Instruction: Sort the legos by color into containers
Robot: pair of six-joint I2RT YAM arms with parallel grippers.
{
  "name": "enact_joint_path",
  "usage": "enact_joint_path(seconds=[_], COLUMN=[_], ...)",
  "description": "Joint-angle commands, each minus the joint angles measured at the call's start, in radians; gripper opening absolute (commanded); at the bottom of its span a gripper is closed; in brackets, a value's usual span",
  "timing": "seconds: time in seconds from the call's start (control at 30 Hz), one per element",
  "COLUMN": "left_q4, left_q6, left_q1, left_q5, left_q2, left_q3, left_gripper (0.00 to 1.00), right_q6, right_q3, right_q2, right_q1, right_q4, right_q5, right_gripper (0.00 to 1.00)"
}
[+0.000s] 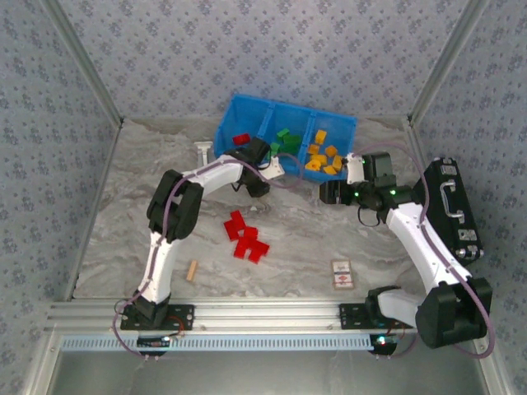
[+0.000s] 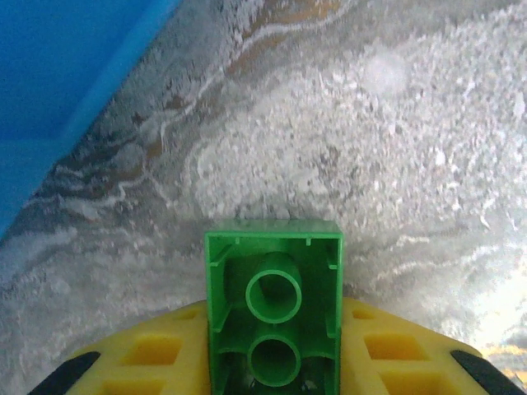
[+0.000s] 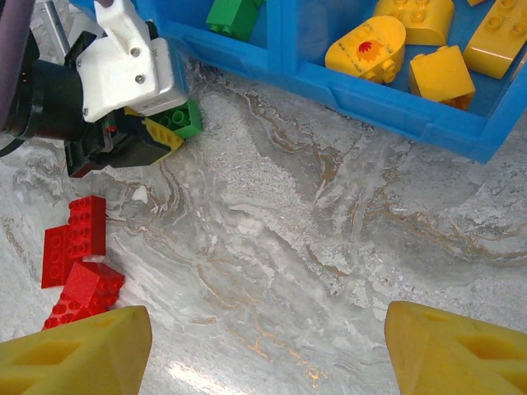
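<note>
A marbled grey desk lies inside patterned walls. The left tool is clamped on a green brick, hollow underside towards its camera and low over the desk, probably gripped for lifting into the blue bin just ahead of it. The right tool gapes wide and empty, with red bricks near its left finger.

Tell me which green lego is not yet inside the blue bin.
The green brick gripped by the left gripper, just outside the bin; the other green ones lie in its middle compartment.
</note>
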Motion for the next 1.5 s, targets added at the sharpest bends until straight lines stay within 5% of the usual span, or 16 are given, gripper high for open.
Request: enact_joint_path(seconds=[0.0, 0.33, 0.6, 0.83, 1.23, 1.47], left_q4=[-0.033, -0.002, -0.014, -0.083, -0.005, 0.035], left_q6=[-0.016, -0.047, -0.098, -0.143, -0.156, -0.168], left_q1=[0.005, -0.015, -0.026, -0.031, -0.031, -0.016], left_q5=[0.005, 0.004, -0.046, -0.096, -0.119, -0.088], left_q2=[-0.082, -0.125, 0.107, 0.332, 0.159, -0.095], left_q3=[-0.005, 0.134, 0.486, 0.770, 0.636, 0.458], left_gripper=[0.23, 0.23, 0.25, 0.50, 0.75, 0.77], right_q6=[-0.016, -0.014, 0.000, 0.007, 0.020, 0.077], right_q3=[0.030, 0.023, 0.010, 0.008, -0.015, -0.014], right_q2=[0.009, 0.006, -0.008, -0.021, -0.026, 0.094], right_q1=[0.006, 0.007, 0.005, 0.003, 0.006, 0.026], right_q4=[-0.004, -0.007, 0.007, 0.016, 0.046, 0.198], right_q5=[0.004, -0.001, -0.020, -0.022, -0.023, 0.049], right_gripper=[0.77, 0.77, 0.77, 0.77, 0.77, 0.79])
